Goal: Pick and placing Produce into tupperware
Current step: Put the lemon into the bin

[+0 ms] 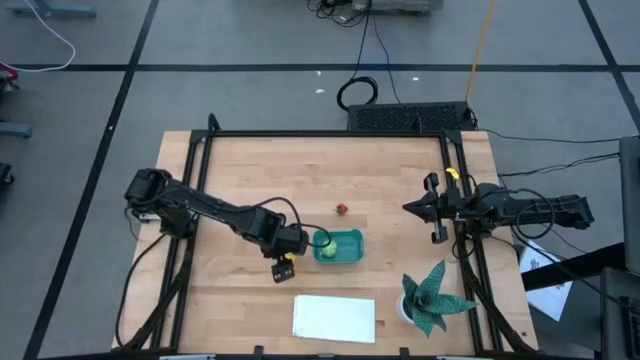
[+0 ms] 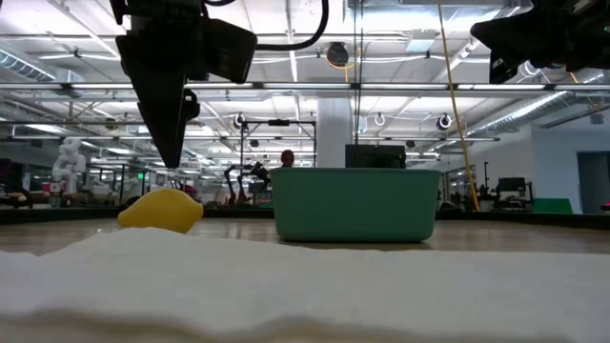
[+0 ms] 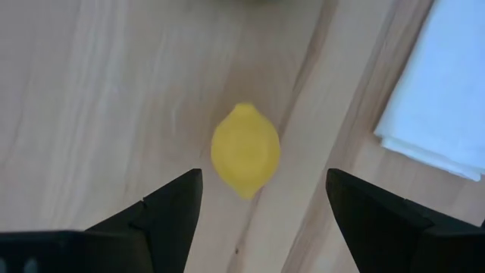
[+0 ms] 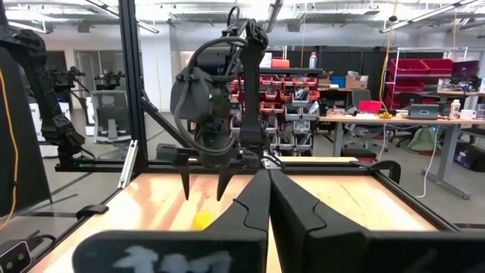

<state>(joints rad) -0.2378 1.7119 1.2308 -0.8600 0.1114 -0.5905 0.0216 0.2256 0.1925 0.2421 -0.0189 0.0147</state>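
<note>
The left tool point(image 3: 261, 199) hangs over the lemon point(image 3: 245, 150), jaws wide and straddling it, nothing held. The lemon lies on the surface just beside the tub point(image 1: 343, 248), toward the front edge; the green piece point(image 1: 327, 250) is already inside, the red one point(image 1: 341, 209) behind. Next, I'd say: drop, close, lift. The right tool point(image 1: 412, 207) waits shut near the right edge.

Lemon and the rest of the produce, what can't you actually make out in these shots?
- lemon: in the high view, hidden under the left gripper.
- red piece: high view only, too small to identify.
- green piece: in the low view, hidden behind the tupperware wall.
- Right gripper: cut off by the low view's top edge.
</note>
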